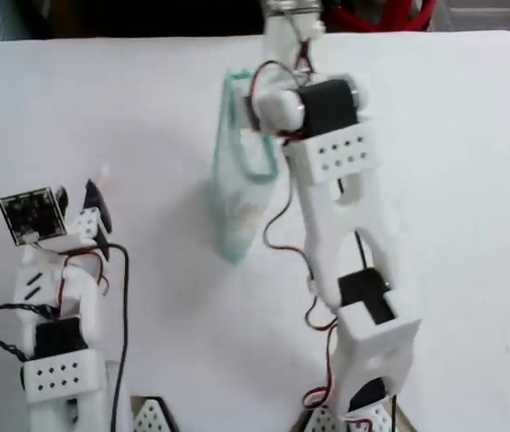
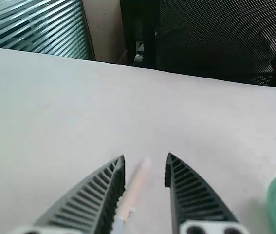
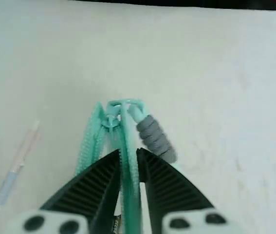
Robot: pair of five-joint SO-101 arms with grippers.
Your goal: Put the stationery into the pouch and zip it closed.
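One pale pink, blue-tipped pen [image 2: 137, 185] lies on the white table [image 2: 55, 107] between my left gripper's [image 2: 145, 168] spread jaws; my right gripper [image 3: 128, 156] pinches the teal zip pouch's [image 3: 91, 141] rim. Loading step: next, close on the pen.

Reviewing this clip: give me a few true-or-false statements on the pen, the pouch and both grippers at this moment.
1. The right gripper is shut on the rim of the translucent teal zip pouch. True.
2. The pale pink pen is inside the pouch. False: it lies on the white table.
3. The left gripper is clamped on the pen. False: it is open, straddling the pen.
4. A grey ribbed loop sits by the pouch's zipper end. True.
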